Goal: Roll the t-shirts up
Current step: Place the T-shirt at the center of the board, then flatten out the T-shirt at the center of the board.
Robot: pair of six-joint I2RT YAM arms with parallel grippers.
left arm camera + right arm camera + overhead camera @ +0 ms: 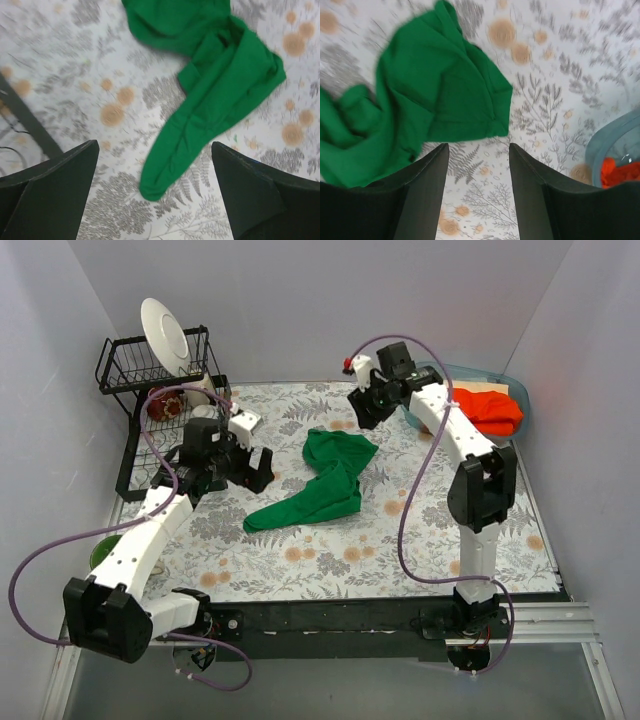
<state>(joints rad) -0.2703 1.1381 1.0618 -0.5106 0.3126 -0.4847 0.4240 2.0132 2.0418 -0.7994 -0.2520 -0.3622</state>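
My left end effector (262, 470) hangs spread, empty, just left of the green t-shirt (325, 485); the right end effector (362, 412), also spread, hovers off its far-right corner. It lies crumpled on the desk (330, 562) — I'd pinch opposite hems and flatten it before rolling.

- From above and behind the arms, we look down on the whole table (330, 565).
- Our left wrist camera sits close, looking down between its own fingers (50, 190) at the green t-shirt (220, 85).
- Our right wrist camera, equally close, faces down too; all three views share that shirt, and the top view also shows its blue tub (610, 140).
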